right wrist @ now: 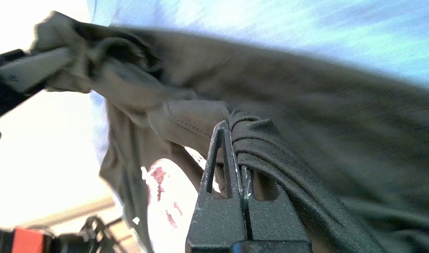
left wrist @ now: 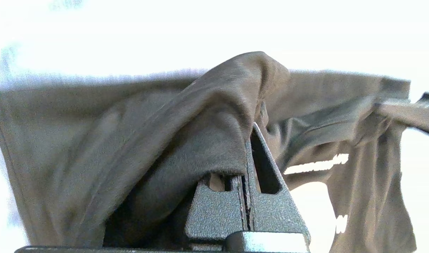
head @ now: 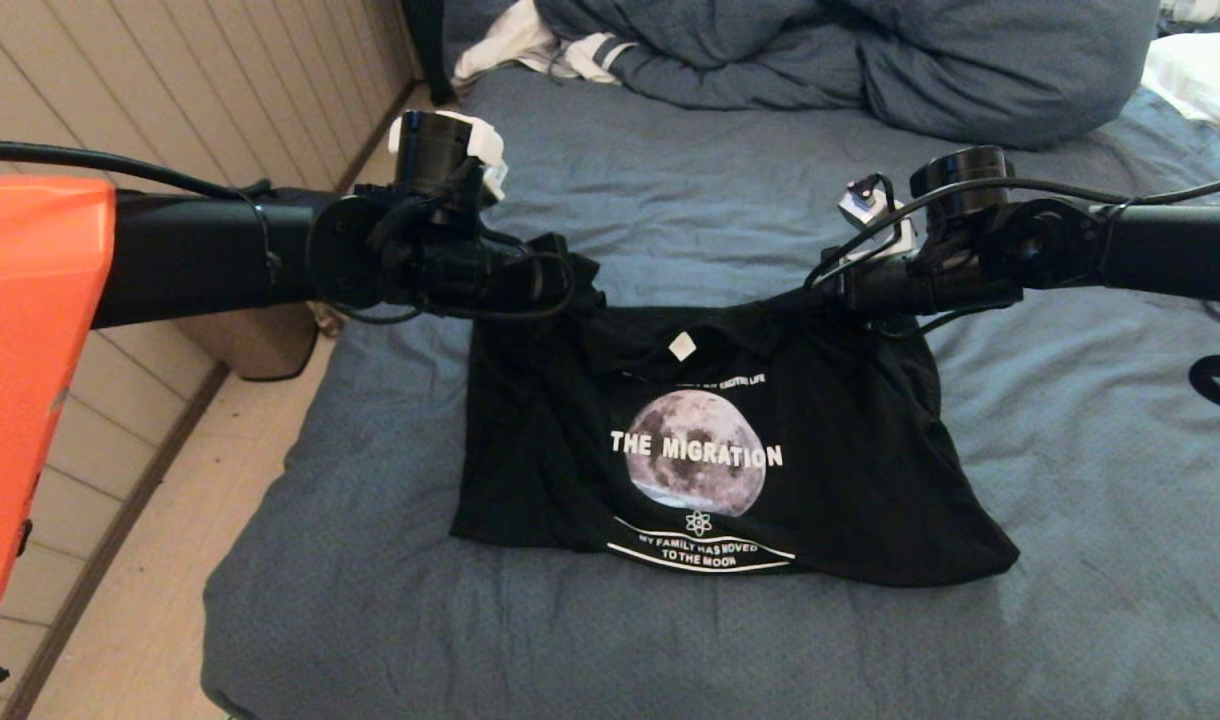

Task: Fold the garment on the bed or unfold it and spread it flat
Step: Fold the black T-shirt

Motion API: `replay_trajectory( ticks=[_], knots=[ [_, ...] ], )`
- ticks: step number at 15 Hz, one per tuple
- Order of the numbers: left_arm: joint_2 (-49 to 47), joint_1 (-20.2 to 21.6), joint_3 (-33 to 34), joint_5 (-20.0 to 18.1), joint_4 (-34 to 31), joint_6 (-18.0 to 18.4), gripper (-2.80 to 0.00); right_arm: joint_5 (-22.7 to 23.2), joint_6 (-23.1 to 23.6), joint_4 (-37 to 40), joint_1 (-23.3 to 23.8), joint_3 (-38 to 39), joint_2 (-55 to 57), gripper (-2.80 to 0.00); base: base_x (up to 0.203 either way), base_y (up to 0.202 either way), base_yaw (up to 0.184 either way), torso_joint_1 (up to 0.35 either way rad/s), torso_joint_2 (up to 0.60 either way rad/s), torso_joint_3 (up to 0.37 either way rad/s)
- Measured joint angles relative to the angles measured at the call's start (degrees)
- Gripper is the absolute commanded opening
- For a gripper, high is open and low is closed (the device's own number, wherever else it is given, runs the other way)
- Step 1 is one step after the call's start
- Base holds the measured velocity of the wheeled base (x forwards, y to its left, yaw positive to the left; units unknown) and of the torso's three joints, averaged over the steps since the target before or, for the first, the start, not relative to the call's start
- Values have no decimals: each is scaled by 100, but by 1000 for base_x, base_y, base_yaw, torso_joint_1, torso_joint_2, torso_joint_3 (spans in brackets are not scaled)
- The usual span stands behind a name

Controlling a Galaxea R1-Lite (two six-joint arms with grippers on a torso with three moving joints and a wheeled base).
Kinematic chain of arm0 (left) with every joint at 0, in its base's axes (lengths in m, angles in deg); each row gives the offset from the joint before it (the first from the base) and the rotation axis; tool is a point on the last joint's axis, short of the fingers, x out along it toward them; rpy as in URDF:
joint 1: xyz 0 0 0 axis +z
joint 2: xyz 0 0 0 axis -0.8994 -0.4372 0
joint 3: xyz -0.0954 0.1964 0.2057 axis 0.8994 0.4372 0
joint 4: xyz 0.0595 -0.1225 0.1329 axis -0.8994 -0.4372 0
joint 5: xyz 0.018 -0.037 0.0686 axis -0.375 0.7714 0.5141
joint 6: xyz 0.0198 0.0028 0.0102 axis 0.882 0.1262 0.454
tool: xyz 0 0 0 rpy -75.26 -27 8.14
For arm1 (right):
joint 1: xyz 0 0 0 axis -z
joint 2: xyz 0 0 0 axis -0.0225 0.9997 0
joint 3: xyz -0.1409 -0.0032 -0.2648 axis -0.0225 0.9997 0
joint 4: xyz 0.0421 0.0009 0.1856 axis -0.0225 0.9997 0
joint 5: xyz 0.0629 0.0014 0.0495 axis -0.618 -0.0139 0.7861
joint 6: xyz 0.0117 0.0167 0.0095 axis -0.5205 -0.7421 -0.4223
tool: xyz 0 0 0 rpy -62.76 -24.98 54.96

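Head view: the garment (head: 710, 450) is held by its upper edge in both grippers, print facing the camera, while most of it lies on the bed (head: 1070, 450). The left gripper (head: 570, 280) and right gripper (head: 830, 290) pinch the top corners. The hem may drag and bunch unevenly if one arm leads the other.

Left wrist view: the jaws of the left gripper (left wrist: 248, 140) are clenched on a thin fold of the shirt's fabric (left wrist: 130, 140). Little cloth sits in the pinch, so a tug could pull it free.

Right wrist view: the right gripper (right wrist: 230, 140) has its jaws clamped on a rolled, bunched edge (right wrist: 306, 158). That roll could unwind and slip, dropping that corner.
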State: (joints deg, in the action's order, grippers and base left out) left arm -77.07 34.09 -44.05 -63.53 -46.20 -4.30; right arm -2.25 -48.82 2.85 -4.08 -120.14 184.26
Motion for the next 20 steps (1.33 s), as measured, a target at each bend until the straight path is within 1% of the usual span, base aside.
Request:
replay_trajectory(
  ticks=[2,3,5,6,7,11,13,17,20],
  knots=[
    [-73,36,0,-110,287,-1,-280,-6,-2,-202,51,1,59,-280,0,0,0,0,0,0],
    [-120,44,2,-187,345,-1,-280,-12,-1,-289,63,1,83,-280,0,0,0,0,0,0],
    [-213,56,10,-208,368,43,-280,-17,8,-316,84,1,113,-280,0,0,0,0,0,0],
    [-240,56,38,-231,366,128,-280,-22,11,-316,86,1,122,0,0,0,0,0,0,0],
    [-258,55,76,-254,362,259,0,-37,15,-314,83,11,122,0,0,0,0,0,0,0],
    [-257,52,72,-423,329,300,0,-33,79,-319,89,54,99,0,0,0,0,0,0,0],
    [-180,70,19,-444,357,315,0,-28,79,-316,132,55,55,0,0,0,0,0,0,0],
    [125,367,-22,-446,535,361,0,-20,73,-301,238,69,-125,0,0,0,0,0,0,0],
    [396,519,-28,-444,544,361,0,-21,57,-293,294,79,-296,0,0,0,0,0,0,0]
  ],
)
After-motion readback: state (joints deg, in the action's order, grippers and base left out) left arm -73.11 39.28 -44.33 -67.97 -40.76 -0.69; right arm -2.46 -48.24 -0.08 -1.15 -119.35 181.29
